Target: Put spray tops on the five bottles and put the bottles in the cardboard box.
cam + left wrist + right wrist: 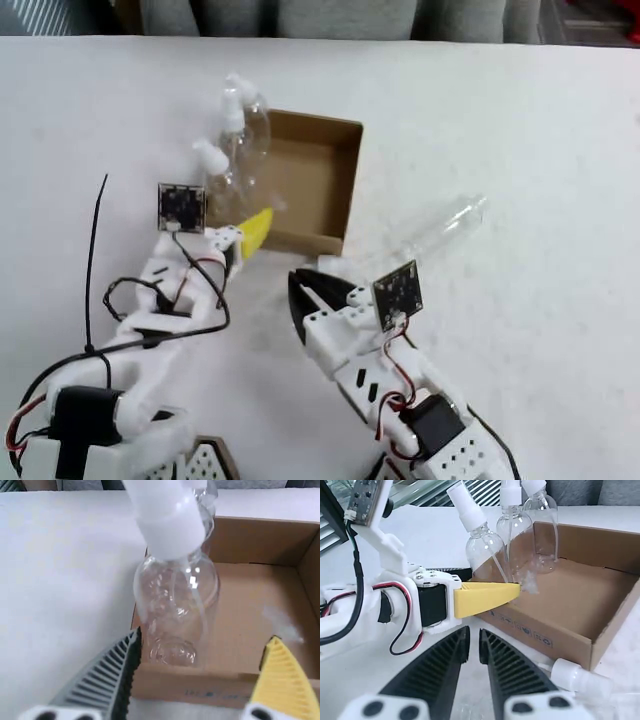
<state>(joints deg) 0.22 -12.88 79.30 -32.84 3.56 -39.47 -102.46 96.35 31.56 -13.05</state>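
Bright, even overhead light — white table (540, 130) nearly washed out; small glints on the clear bottle (175, 605).

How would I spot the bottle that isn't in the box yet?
Find the brown cardboard box mid-table. Off its right side, a clear plastic bottle with a white spray top lies flat on the white table. Its neighbours, the clear spray-topped bottles, stand inside the box.
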